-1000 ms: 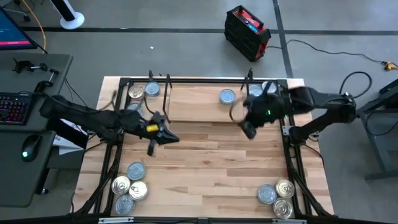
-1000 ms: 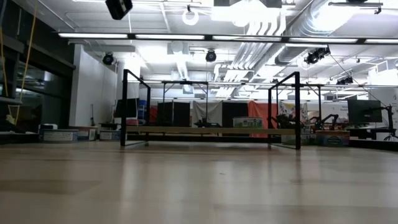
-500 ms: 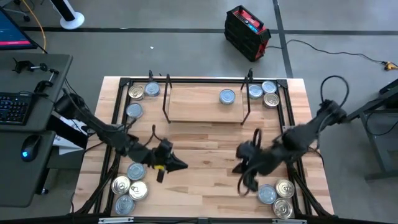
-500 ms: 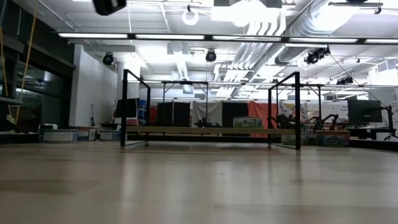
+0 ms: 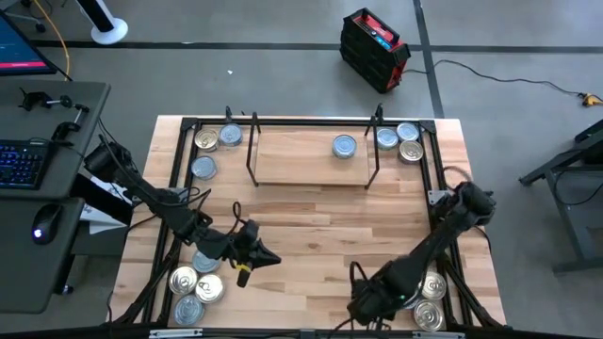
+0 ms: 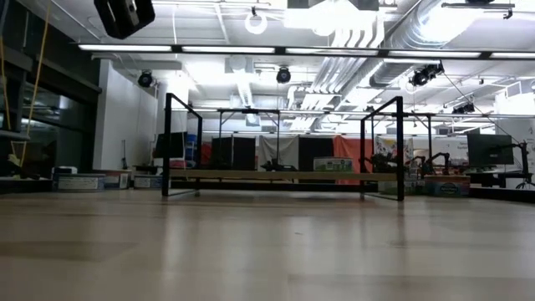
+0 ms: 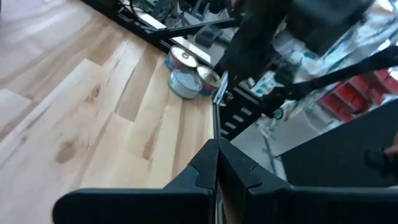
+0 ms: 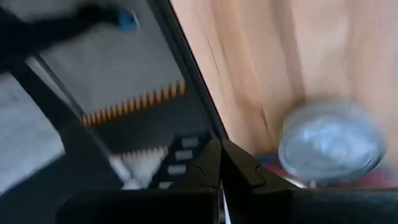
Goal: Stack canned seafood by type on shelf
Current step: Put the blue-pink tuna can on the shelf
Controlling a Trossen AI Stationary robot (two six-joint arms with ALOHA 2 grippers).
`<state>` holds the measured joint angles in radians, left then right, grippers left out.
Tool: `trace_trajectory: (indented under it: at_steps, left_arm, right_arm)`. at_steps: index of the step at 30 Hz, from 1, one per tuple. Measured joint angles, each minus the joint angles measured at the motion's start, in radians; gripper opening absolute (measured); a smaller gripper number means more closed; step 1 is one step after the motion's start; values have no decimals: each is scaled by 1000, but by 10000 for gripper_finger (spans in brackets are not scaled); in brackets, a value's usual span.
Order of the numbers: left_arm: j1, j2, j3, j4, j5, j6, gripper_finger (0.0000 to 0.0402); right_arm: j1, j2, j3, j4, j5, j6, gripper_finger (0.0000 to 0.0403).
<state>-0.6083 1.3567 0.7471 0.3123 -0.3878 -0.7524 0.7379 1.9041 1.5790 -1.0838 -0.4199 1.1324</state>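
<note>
The shelf (image 5: 301, 160) stands at the table's far side and carries one silver-blue tin (image 5: 345, 146). Other tins lie in groups on the table: far left (image 5: 205, 139), far right (image 5: 408, 151), near left (image 5: 184, 279) and near right (image 5: 431, 285). My left gripper (image 5: 256, 254) is shut and empty, just right of the near-left group. My right gripper (image 5: 363, 303) is shut and empty near the table's near edge, left of the near-right group. The right wrist view shows a silver-blue tin (image 8: 329, 143) beside its closed fingers (image 8: 219, 155).
The black table frame (image 5: 179, 188) runs along the table's edges, close to the tin groups. The shelf's upright brackets (image 5: 252, 141) stand at its two ends. Bare wood (image 5: 311, 226) lies between the two grippers. A dark arm part (image 6: 124, 15) hangs high in the low view.
My right gripper has swept from beside the shelf's right bracket toward the table's near edge, ending left of the near-right tins. My left gripper has moved from mid-table toward the near edge, beside the near-left tins. No tin has moved.
</note>
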Motion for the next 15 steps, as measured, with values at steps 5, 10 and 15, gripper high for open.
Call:
trace_trajectory:
  at_steps: [5,10,15]
  left_arm:
    - [13,0,0,1,31,61,1]
    - [35,0,0,6,55,92,1]
    - [80,11,1,15,58,139,1]
  right_arm:
    - [60,-39,-298,214,-189,214,0]
    - [81,-234,-513,345,-128,507,0]
    - [79,-407,-637,283,0,707,0]
